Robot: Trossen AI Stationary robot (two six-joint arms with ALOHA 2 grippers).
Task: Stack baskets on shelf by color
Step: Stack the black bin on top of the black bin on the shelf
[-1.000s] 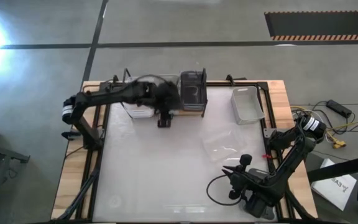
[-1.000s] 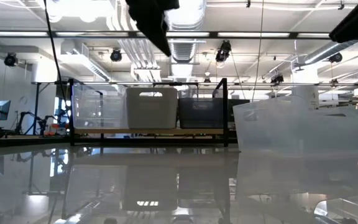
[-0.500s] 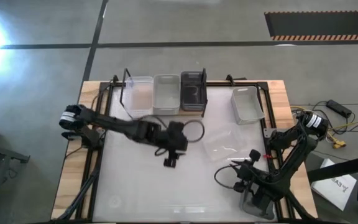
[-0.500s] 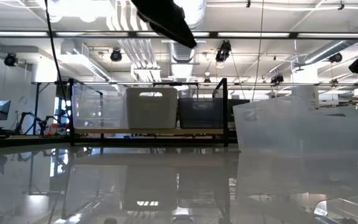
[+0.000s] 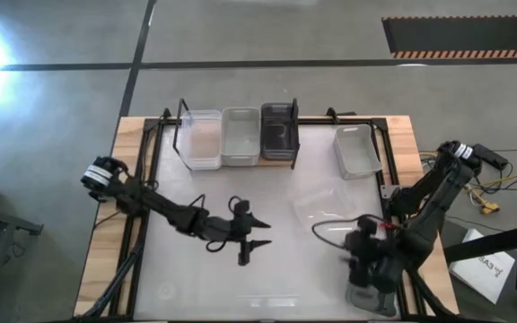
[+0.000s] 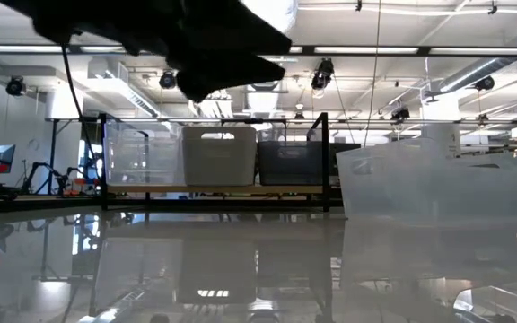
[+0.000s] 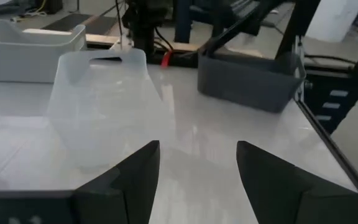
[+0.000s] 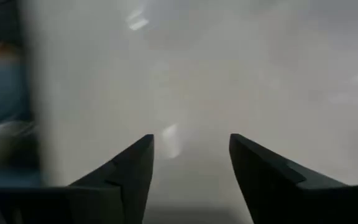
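the shelf (image 5: 185, 135) at upper centre holds three baskets (image 5: 240, 136). a light grey basket (image 5: 355, 148), a translucent basket (image 5: 326, 208) and, apparently, a dark basket (image 7: 248, 79) remain off it. left gripper (image 5: 257, 242) and right gripper (image 8: 190, 168): spread, empty.

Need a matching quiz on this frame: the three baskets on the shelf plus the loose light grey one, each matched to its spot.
Things:
1. shelved translucent basket
2. shelved light grey basket
3. shelved dark grey basket
4. loose light grey basket

Places:
A. middle of the shelf
B. on the table, off the shelf, on the right arm's side
C. shelf end toward the right arm
D. shelf end toward the left arm

Pairs: 1-D, 2-A, 3-C, 4-B
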